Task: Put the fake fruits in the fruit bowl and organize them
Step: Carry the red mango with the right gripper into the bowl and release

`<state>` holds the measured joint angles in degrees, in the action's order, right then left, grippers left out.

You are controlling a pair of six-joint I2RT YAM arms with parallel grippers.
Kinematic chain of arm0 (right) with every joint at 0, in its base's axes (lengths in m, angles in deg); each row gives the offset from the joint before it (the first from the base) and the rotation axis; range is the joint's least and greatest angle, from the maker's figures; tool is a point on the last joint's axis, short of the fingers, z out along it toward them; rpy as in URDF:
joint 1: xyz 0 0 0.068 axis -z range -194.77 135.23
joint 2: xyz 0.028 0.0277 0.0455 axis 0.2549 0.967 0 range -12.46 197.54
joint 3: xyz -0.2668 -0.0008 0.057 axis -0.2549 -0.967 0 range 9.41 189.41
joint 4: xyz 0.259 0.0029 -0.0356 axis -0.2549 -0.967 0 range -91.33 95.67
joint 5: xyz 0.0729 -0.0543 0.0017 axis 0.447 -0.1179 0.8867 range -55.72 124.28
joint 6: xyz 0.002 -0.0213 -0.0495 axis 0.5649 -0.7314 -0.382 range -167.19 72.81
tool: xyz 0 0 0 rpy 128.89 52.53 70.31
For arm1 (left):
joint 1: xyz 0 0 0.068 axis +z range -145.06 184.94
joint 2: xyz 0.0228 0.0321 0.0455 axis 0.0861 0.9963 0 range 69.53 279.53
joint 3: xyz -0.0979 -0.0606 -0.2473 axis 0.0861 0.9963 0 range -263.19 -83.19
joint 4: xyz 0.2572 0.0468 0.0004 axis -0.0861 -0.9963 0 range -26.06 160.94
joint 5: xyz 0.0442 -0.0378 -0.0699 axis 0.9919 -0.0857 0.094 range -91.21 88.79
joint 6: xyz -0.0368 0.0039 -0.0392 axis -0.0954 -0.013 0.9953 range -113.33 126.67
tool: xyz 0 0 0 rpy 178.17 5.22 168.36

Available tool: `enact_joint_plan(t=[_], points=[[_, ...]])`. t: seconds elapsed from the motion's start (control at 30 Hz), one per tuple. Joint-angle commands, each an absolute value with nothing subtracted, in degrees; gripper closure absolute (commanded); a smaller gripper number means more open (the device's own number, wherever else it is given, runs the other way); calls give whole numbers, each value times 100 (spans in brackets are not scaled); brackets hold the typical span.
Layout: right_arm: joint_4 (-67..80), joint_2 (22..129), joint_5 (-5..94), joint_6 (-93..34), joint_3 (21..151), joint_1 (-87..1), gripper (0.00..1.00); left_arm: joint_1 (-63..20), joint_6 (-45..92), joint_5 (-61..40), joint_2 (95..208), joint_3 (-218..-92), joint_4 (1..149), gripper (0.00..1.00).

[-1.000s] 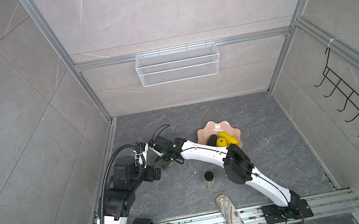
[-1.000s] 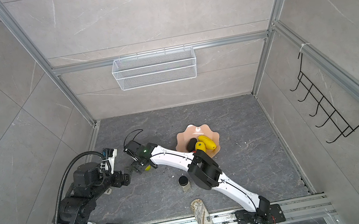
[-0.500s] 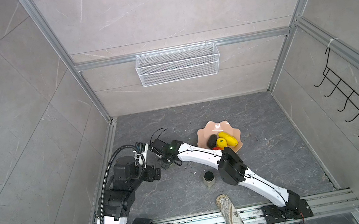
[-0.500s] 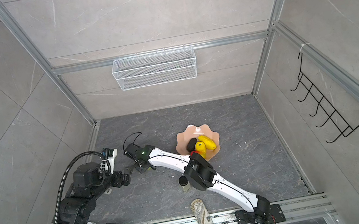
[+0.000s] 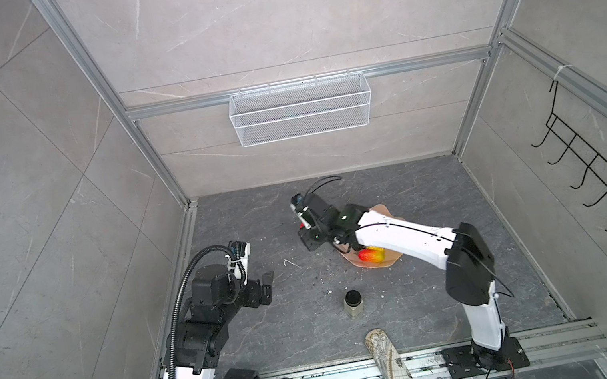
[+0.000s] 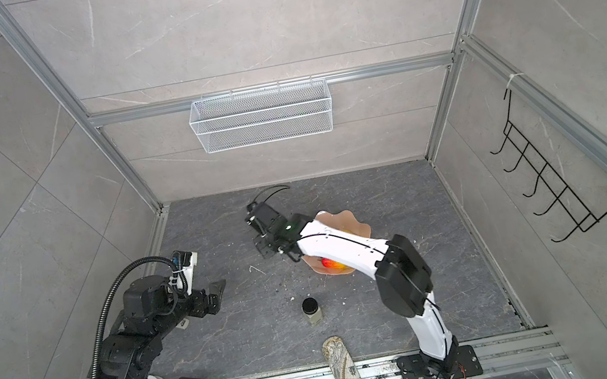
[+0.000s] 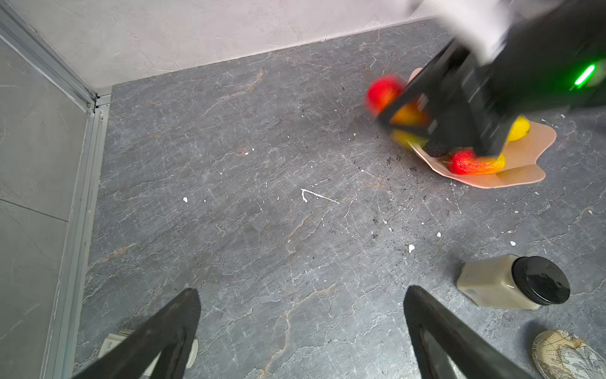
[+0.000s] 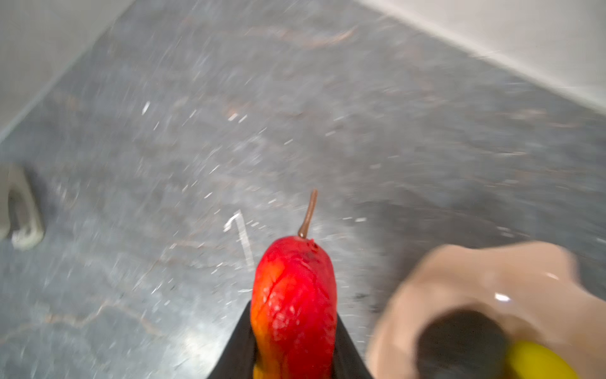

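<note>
**Red mango [image 8: 294, 288] pinched in the right gripper [image 8: 293, 316], stem poking past its tips.**
The arm [image 5: 398, 233] stretches across the floor [image 5: 296, 326], gripper just beside the pink bowl [image 8: 459, 262].

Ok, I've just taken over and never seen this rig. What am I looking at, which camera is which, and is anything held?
Two white robot arms with two-finger grippers stand in a tiled booth. Both top views look down on the whole floor; each wrist view looks out past one arm's fingers. The right gripper is shut on a red mango-like fruit, beside the pink fruit bowl, not in it yet. The bowl holds another red-yellow fruit plus yellow ones and a dark one. The left gripper is open and empty. A black-lidded jar stands on the floor; a beige patterned oblong lies at its front edge.
</note>
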<state>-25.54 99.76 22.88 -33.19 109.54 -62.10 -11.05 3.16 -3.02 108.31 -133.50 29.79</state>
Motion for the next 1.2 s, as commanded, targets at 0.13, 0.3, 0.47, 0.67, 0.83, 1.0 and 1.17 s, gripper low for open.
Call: enact_joint_plan(t=[0.13, 0.3, 0.47, 0.67, 0.83, 1.0, 1.17], points=[[-2128, 9394, 1875, -2672, 9655, -5237, 83, -1072, 289, -361, 10771, -13360, 3064, 0], [-1778, 9466, 1653, -2727, 9202, -4883, 78, -1073, 289, -388, 10793, -13364, 3068, 0], [-1780, 9771, 1911, -2835, 9226, -4474, 78, -1071, 289, -389, 10793, -13364, 3070, 0], [-1869, 10027, 2154, -2670, 9422, -4413, 78, -1071, 289, -385, 10815, -13364, 3070, 0], [-1519, 10097, 2880, -1743, 9257, -4425, 78, -1077, 287, -383, 10826, -13364, 3069, 0], [-1271, 10018, 2968, -1382, 9102, -4439, 78, -1072, 287, -390, 10845, -13364, 3069, 0], [-1261, 9999, 3031, -1379, 9125, -4514, 73, -1078, 289, -393, 10848, -13364, 3070, 0]])
